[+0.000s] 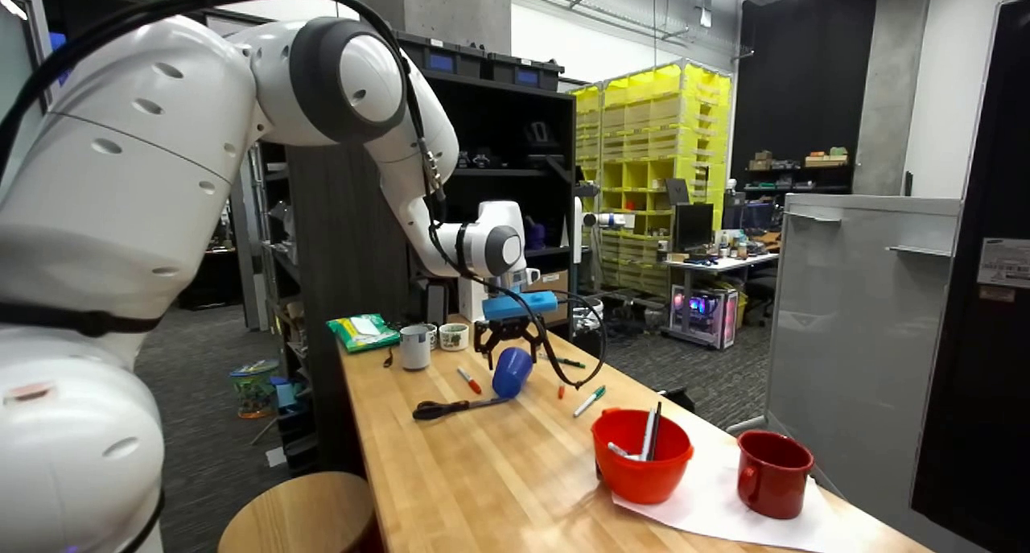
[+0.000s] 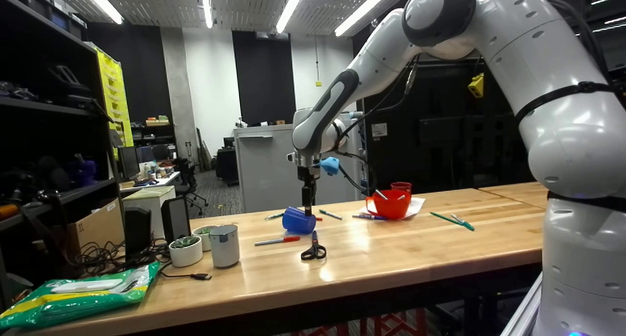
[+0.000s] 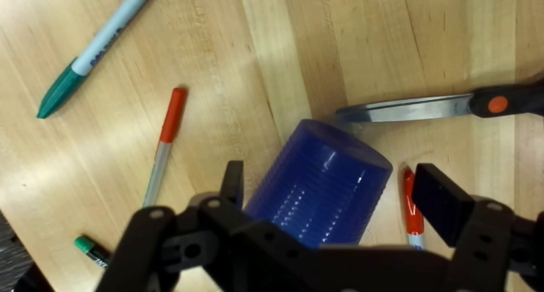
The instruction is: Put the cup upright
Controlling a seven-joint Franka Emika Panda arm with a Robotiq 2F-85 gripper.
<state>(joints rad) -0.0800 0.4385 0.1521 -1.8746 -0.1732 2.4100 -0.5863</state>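
Small, dark blue, ribbed, tapered cup (image 3: 324, 188), apparently plastic, lying on its side on the pale laminated-wood tabletop (image 3: 238, 92); both exterior views show the same tipped posture. Read as a dial in the wrist view, the cup has its closed base toward one o'clock; its mouth, toward seven, is hidden by the black two-fingered gripper (image 3: 330, 188). The gripper stands over the cup, fingers spread at about nine and three o'clock, bare wood visible between each fingertip and the cup wall; nothing is grasped. Steel-bladed, black-handled scissors (image 3: 442, 107) lie at two o'clock, tip just beside the base; a red-capped, white-barrelled marker (image 3: 412, 209) lies just past three, seen between cup and finger. Progress: alignment appears nearly complete, righting not yet begun. Remaining, presumably in order: gripping, lifting, turning the base downward, setting down and releasing. Scissors and marker may crowd the spot where the cup is to stand.
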